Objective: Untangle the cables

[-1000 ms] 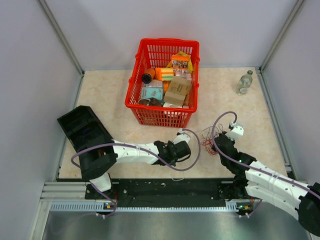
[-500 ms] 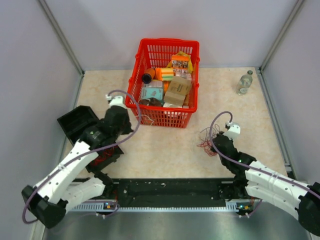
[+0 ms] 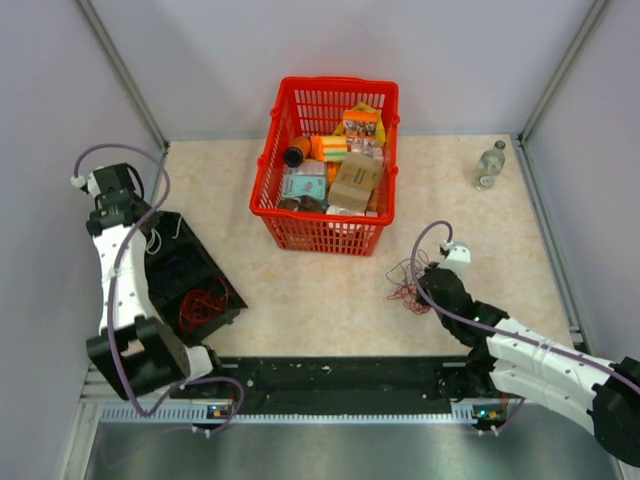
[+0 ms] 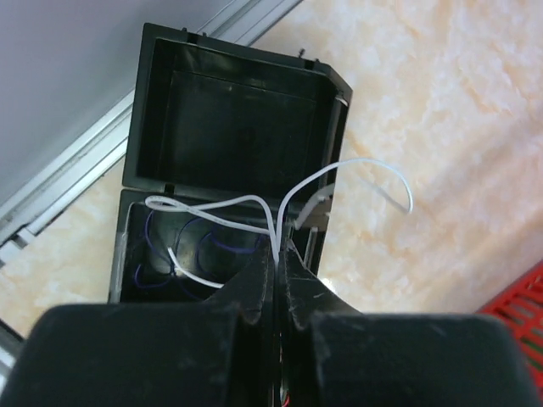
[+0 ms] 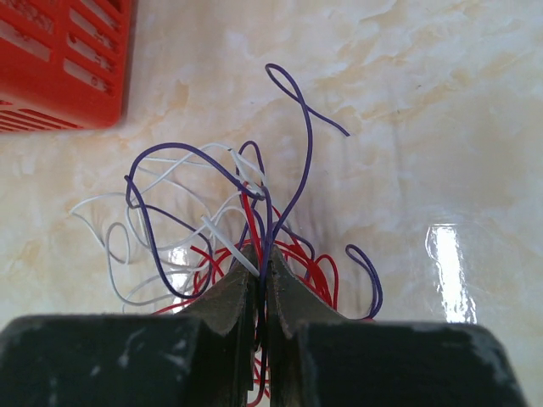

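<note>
The cables (image 3: 403, 289) lie as a small loose tangle on the table right of centre. In the right wrist view the cables (image 5: 204, 229) are red, white and purple strands. My right gripper (image 5: 262, 264) is shut on a purple wire (image 5: 301, 161) at the tangle's near edge; it also shows in the top view (image 3: 420, 284). My left gripper (image 4: 277, 256) is shut on a thin white wire (image 4: 356, 163) and holds it above the open black box (image 4: 237, 119). In the top view the left gripper (image 3: 130, 215) is at the far left, with the white wire (image 3: 153, 240) hanging from it.
The black box (image 3: 160, 262) at the left holds red wires (image 3: 200, 303) and blue wires (image 4: 182, 246). A red basket (image 3: 325, 232) full of packages stands at the back centre. A clear bottle (image 3: 488, 165) stands at the back right. Walls close in both sides.
The left arm has swung from the table's centre, past the basket, to the far left above the black box, carrying the white wire. The right gripper and tangle have shifted slightly left.
</note>
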